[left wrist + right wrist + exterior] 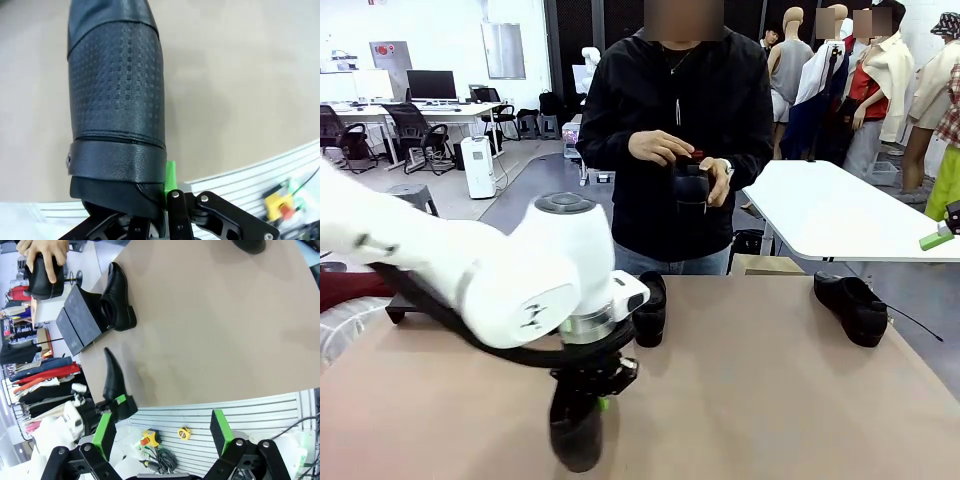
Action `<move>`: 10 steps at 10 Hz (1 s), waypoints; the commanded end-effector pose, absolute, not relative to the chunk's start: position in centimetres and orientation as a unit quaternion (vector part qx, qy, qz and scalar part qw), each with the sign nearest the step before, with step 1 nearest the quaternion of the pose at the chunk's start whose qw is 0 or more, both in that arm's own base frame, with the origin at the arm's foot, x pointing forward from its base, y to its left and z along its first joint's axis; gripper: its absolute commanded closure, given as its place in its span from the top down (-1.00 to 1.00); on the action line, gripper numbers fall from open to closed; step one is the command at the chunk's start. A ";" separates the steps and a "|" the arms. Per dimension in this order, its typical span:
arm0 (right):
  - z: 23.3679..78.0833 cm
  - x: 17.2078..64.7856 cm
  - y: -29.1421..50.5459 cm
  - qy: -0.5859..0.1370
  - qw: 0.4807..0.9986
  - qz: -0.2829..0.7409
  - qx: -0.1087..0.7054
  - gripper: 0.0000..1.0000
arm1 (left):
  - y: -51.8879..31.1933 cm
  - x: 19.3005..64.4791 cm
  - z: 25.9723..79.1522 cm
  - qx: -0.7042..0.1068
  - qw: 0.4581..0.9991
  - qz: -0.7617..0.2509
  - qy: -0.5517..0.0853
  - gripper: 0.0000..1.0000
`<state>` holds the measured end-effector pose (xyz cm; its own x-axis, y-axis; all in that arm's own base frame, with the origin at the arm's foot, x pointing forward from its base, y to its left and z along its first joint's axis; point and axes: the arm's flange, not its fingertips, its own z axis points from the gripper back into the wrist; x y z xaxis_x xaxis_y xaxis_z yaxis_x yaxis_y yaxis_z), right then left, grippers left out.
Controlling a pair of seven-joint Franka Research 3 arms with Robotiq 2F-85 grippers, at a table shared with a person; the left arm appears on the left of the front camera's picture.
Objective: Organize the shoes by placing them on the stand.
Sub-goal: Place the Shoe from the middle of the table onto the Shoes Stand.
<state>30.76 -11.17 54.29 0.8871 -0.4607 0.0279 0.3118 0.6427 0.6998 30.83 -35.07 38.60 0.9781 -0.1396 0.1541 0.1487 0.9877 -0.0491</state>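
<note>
The left arm bends low over the tabletop's near edge, the left gripper clamped on the heel of a glossy black loafer, toe down, grid-textured upper showing. The right gripper is spread wide, empty. A second loafer rests against the flat black stand. A third loafer lies near the far right corner. A person's hands hold the fourth loafer.

No legible text, label, brand mark, number or sign on any surface in view.
</note>
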 end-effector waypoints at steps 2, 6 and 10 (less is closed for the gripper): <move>54.3 30.8 -11.5 -0.105 0.902 -0.202 0.367 1.00 | -28.4 23.6 44.0 -0.032 0.969 -0.174 -0.170 -1.00; 54.3 30.8 -11.5 -0.105 0.902 -0.202 0.367 1.00 | -27.8 23.6 46.2 -0.025 0.968 -0.138 -0.210 -1.00; 54.3 30.8 -11.5 -0.105 0.902 -0.202 0.367 1.00 | -27.8 23.6 46.2 -0.025 0.968 -0.138 -0.210 -1.00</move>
